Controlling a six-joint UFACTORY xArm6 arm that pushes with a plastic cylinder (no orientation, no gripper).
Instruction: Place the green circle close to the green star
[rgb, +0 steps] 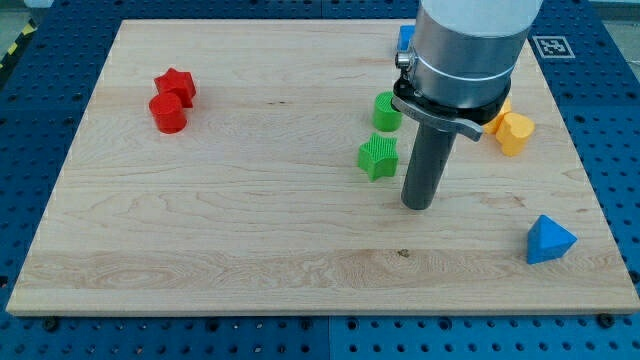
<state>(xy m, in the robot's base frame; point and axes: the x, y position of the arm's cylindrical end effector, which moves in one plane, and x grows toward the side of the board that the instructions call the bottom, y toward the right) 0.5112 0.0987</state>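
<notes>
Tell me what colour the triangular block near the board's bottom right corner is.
Blue. The triangular block shows clearly in the camera view, the only one.

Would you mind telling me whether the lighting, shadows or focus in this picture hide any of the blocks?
In the camera view the light is even and soft, with no glare on the board; my tip casts only a faint shadow; the green star and green circle are sharp; the arm hides most of a blue block and part of the yellow blocks.
</notes>
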